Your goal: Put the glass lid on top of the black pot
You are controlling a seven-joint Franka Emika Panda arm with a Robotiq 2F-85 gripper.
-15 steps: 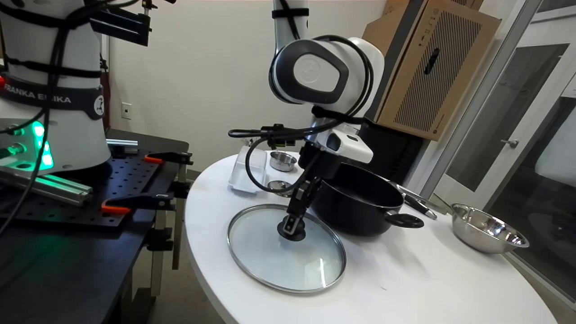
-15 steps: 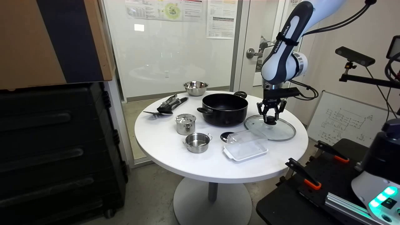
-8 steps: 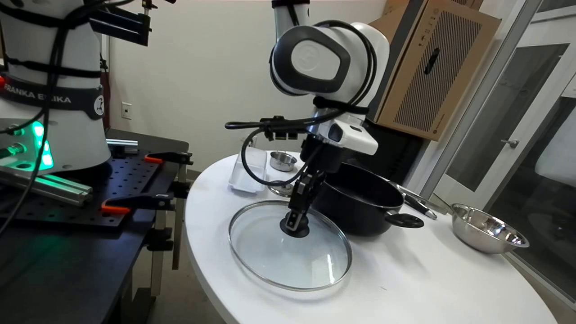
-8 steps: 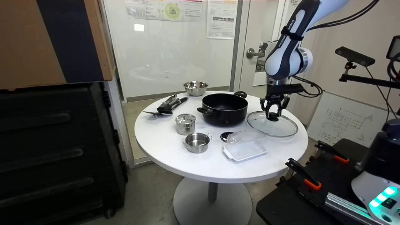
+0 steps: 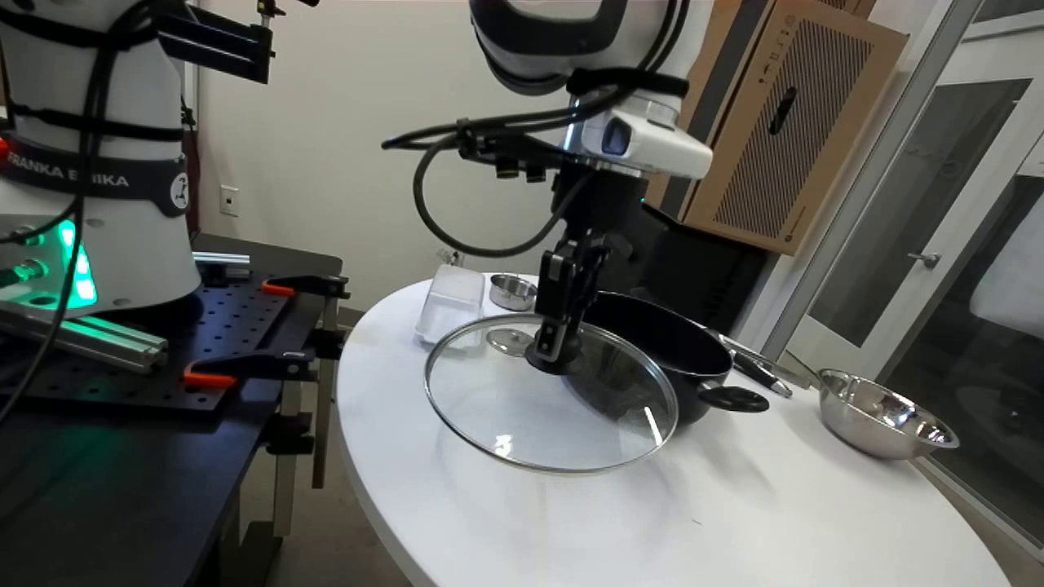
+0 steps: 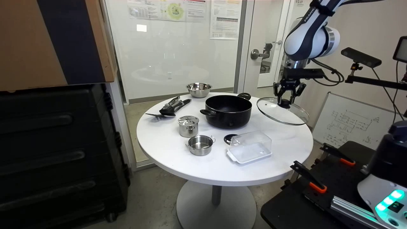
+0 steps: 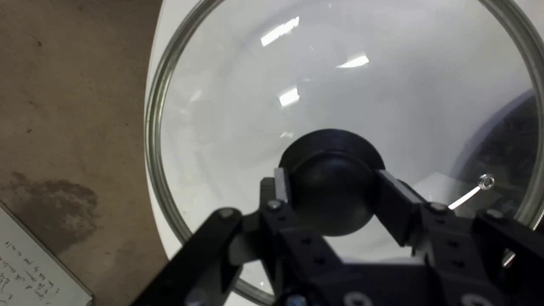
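Observation:
The glass lid (image 5: 506,399), clear with a metal rim, hangs above the table and looks slightly tilted. My gripper (image 5: 556,346) is shut on its black knob (image 7: 333,191), with one finger on each side of the knob in the wrist view. The glass lid (image 6: 275,113) stands to the right of the black pot (image 6: 228,117) in an exterior view, apart from it. The black pot (image 5: 673,334) is uncovered and sits upright on the table. Part of it shows through the glass in an exterior view.
On the white table (image 6: 165,143) stand a clear container (image 6: 251,149), a small steel pot (image 6: 200,146), a lidded steel pot (image 6: 189,127), a small round lid (image 6: 229,139), black utensils (image 6: 173,107) and a shiny steel bowl (image 6: 199,90). Large boxes (image 5: 791,122) are stacked behind.
My gripper has risen with the glass lid, lifting it off the table and carrying it a little to the right in both exterior views. The black pot has stayed put.

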